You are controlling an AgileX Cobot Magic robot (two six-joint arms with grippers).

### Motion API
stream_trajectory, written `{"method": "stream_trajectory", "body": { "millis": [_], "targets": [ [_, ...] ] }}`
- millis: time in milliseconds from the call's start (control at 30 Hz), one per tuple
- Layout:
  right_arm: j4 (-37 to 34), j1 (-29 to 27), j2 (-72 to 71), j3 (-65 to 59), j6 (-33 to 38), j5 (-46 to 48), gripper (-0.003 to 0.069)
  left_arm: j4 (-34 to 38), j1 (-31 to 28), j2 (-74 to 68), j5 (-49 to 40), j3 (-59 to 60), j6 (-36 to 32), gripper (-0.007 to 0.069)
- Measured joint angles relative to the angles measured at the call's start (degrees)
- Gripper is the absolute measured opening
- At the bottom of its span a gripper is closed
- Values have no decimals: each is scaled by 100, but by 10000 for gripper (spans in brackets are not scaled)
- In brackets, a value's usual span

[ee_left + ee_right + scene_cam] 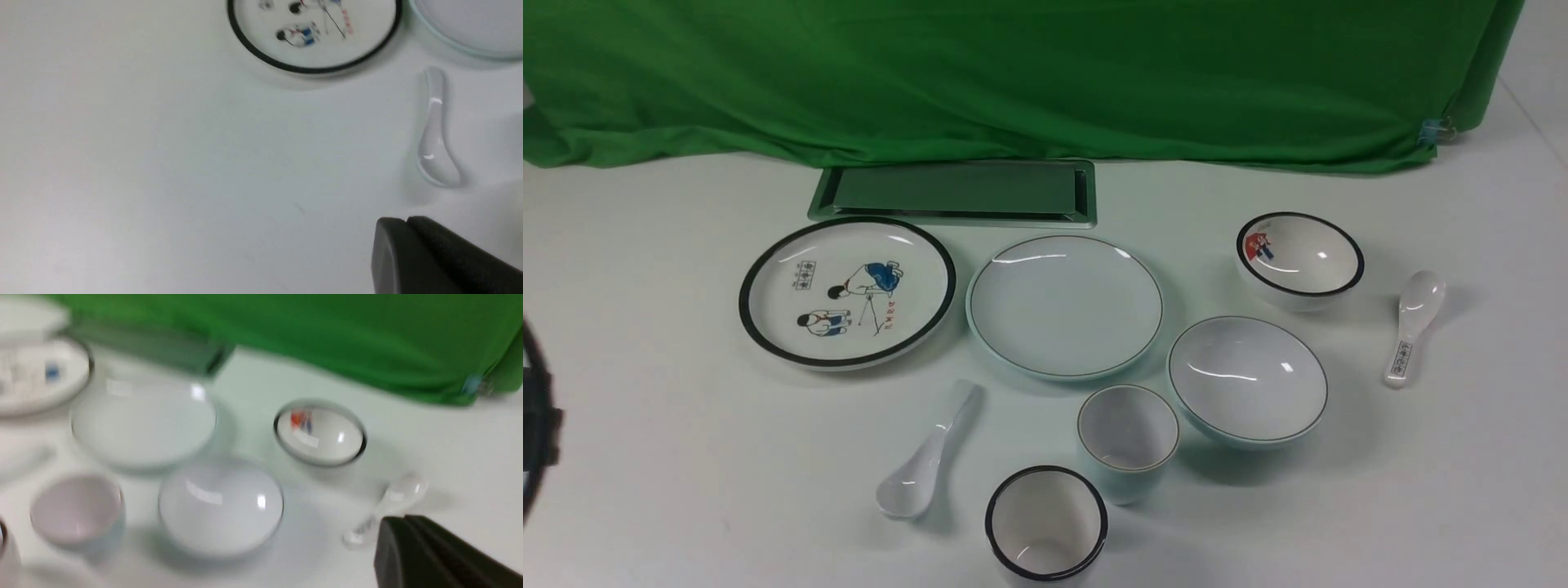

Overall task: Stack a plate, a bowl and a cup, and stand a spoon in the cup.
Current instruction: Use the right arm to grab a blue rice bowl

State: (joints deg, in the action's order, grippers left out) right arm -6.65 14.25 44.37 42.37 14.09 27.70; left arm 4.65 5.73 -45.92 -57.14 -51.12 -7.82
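The plain plate (1066, 306) lies at the table's middle. The plain bowl (1247, 381) stands to its right and nearer me, and the pale cup (1128, 437) stands just left of the bowl. The plain white spoon (927, 453) lies left of the cup, bowl end toward me. All are apart. My left gripper (406, 220) is shut and empty, held high above the table. My right gripper (404, 517) is shut and empty, to the right of the bowl (220, 506) and the cup (75, 510). The plate (143, 420) shows beyond them.
A black-rimmed picture plate (847, 290) lies left of the plain plate. A black-rimmed picture bowl (1299, 257) and a printed spoon (1413, 327) are at the right. A black-rimmed cup (1045, 523) stands at the front. A metal tray (956, 193) lies before the green cloth (1013, 73).
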Motion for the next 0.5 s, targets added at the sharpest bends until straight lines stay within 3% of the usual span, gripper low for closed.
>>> {"method": "stream_trajectory", "body": {
  "millis": [200,367,500],
  "targets": [
    [5,24,2156,914,451,1061,8,-30,1149,-880,495,-62,-158,-29],
    [5,30,3355,1355,317,1151,22,-14,1573,-1424,959,-62,-171,-29],
    [5,34,4466,1934,-16,936,181,-14,1703,-1832,1195,-62,-171,-29]
  ]
}}
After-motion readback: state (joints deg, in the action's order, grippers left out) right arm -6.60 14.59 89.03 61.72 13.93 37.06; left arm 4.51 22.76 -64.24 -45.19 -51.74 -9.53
